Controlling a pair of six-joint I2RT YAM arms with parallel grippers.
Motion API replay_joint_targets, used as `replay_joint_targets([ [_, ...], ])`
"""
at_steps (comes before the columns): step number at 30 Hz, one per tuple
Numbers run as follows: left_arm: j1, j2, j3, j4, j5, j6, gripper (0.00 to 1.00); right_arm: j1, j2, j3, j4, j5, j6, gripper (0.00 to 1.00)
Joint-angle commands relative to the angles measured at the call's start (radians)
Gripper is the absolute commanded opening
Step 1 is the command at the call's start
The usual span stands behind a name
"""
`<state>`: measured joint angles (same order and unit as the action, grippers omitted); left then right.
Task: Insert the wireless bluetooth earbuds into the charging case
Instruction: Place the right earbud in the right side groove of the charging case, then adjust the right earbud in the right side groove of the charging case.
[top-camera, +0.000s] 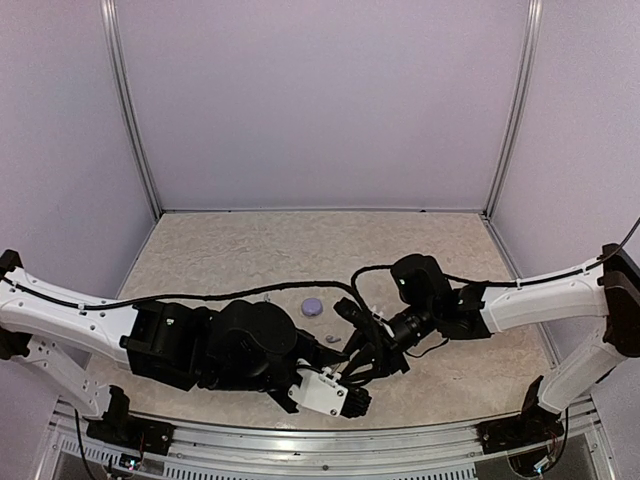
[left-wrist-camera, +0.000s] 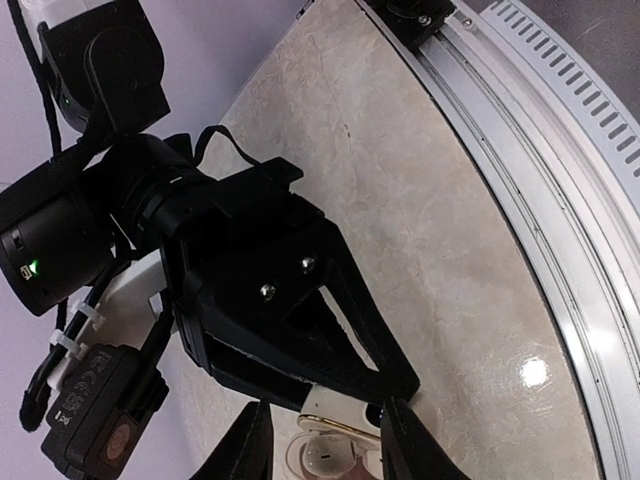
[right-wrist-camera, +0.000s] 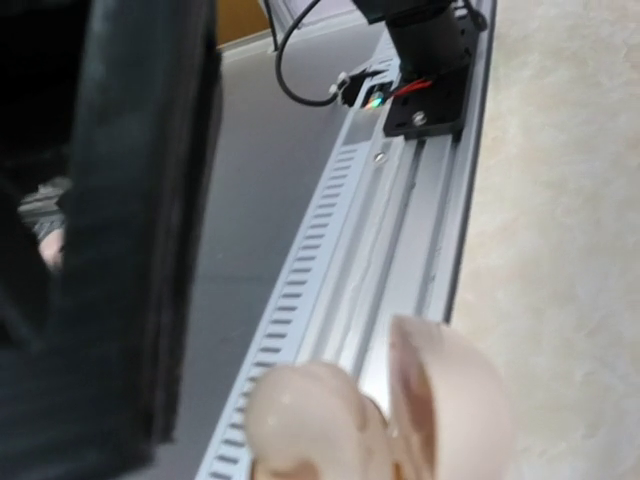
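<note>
Left gripper (left-wrist-camera: 330, 462), jaws parted and gripping nothing, should back straight off the open charging case (left-wrist-camera: 320, 448) between its fingers (left-wrist-camera: 250, 450) while the clenched right gripper (left-wrist-camera: 385, 392) seemingly steadies that case

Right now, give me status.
Left claw open, astride white case. Right claw shut on it. Buds seated or not: cannot tell. Purple case apart.

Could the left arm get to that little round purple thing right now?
Probably yes. The round purple thing lies uncovered on the table, close to the left arm. The left gripper would first have to back away from the white case.
</note>
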<state>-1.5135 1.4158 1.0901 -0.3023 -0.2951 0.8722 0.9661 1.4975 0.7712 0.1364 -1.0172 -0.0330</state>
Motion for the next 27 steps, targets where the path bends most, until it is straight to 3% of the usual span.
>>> replay_joint_targets([
  [1,-0.005,-0.029,0.024,0.023,0.019,-0.059,0.39,0.011,-0.057,-0.023,0.09,0.05,0.002,0.0],
  [8,0.034,-0.126,-0.037,0.199,0.0,-0.214,0.48,-0.022,-0.141,-0.082,0.246,0.136,0.044,0.0],
  [13,0.106,-0.184,-0.075,0.329,0.006,-0.388,0.6,-0.063,-0.225,-0.15,0.376,0.221,0.086,0.0],
  [14,0.125,-0.203,-0.093,0.374,0.013,-0.428,0.65,-0.07,-0.243,-0.165,0.402,0.245,0.091,0.0],
  [17,0.189,-0.256,-0.146,0.481,0.067,-0.544,0.97,-0.098,-0.294,-0.197,0.463,0.296,0.094,0.0],
  [22,0.275,-0.316,-0.241,0.688,0.075,-0.771,0.99,-0.128,-0.349,-0.235,0.542,0.377,0.093,0.0],
  [27,0.328,-0.284,-0.22,0.676,0.129,-0.892,0.99,-0.131,-0.378,-0.259,0.584,0.436,0.084,0.0],
])
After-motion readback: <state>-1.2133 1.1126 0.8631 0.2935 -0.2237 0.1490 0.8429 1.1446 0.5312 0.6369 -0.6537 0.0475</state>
